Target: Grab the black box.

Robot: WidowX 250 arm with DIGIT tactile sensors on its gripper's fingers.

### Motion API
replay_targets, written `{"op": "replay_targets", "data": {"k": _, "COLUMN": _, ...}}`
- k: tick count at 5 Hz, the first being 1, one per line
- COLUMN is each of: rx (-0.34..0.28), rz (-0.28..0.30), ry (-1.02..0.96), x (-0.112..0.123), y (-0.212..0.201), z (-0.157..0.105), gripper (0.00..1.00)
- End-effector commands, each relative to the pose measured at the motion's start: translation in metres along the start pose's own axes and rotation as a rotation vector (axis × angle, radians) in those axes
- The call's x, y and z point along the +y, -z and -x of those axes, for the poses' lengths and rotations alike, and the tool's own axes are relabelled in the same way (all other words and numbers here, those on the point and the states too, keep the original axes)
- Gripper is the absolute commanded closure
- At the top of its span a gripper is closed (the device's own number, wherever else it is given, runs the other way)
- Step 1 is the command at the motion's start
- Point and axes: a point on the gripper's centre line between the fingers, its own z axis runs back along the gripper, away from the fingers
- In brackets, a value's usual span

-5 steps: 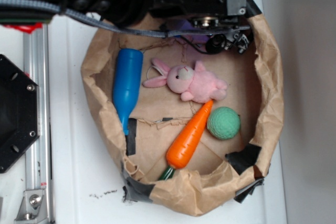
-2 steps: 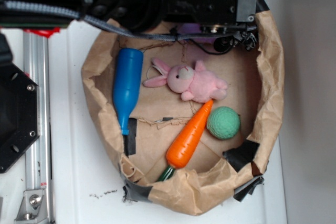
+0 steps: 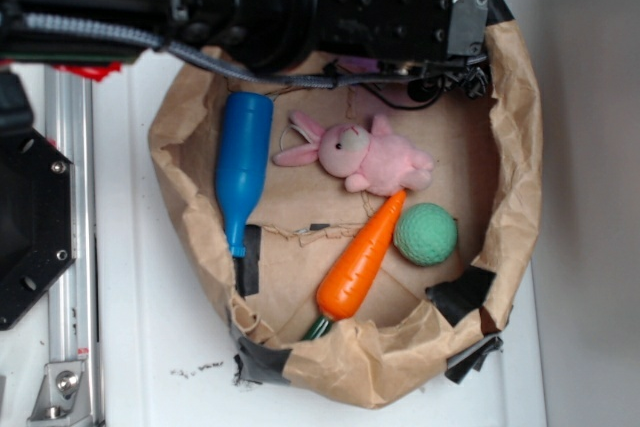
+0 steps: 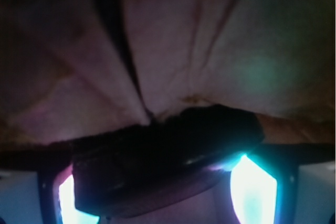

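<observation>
In the wrist view the black box [image 4: 163, 156] lies close up against the brown paper of the bag, dark and matte, filling the space between my two glowing fingers [image 4: 253, 190]. My gripper [image 4: 157, 192] is open and straddles the box, whose ends reach both fingers. In the exterior view the arm covers the far end of the bag, so the box is hidden there. Only the gripper's lower parts [image 3: 445, 82] show under the arm.
Inside the brown paper bag [image 3: 515, 197] lie a blue bottle [image 3: 242, 167], a pink bunny [image 3: 360, 155], an orange carrot [image 3: 362, 257] and a green ball [image 3: 426, 234]. A black hexagonal plate [image 3: 30, 217] and a metal rail [image 3: 68, 247] sit at the left.
The arm has pushed further over the bag's far end, covering more of it. The toys in the bag have not moved.
</observation>
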Motion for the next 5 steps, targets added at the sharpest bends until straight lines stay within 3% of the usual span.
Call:
{"op": "replay_targets", "data": {"k": 1, "rx": -0.028, "rz": 0.029, "ry": -0.020, "x": 0.007, "y": -0.017, "z": -0.009, "gripper": 1.00}}
{"op": "replay_targets", "data": {"k": 2, "rx": 0.050, "rz": 0.086, "ry": 0.009, "x": 0.007, "y": -0.046, "z": 0.008, "gripper": 1.00}}
{"op": "replay_targets", "data": {"k": 3, "rx": 0.106, "rz": 0.181, "ry": 0.079, "x": 0.000, "y": -0.092, "z": 0.033, "gripper": 1.00}}
{"op": "replay_targets", "data": {"k": 4, "rx": 0.213, "rz": 0.244, "ry": 0.146, "x": -0.006, "y": -0.123, "z": 0.039, "gripper": 1.00}}
{"op": "replay_targets", "data": {"k": 5, "rx": 0.378, "rz": 0.235, "ry": 0.272, "x": -0.017, "y": -0.144, "z": 0.036, "gripper": 1.00}}
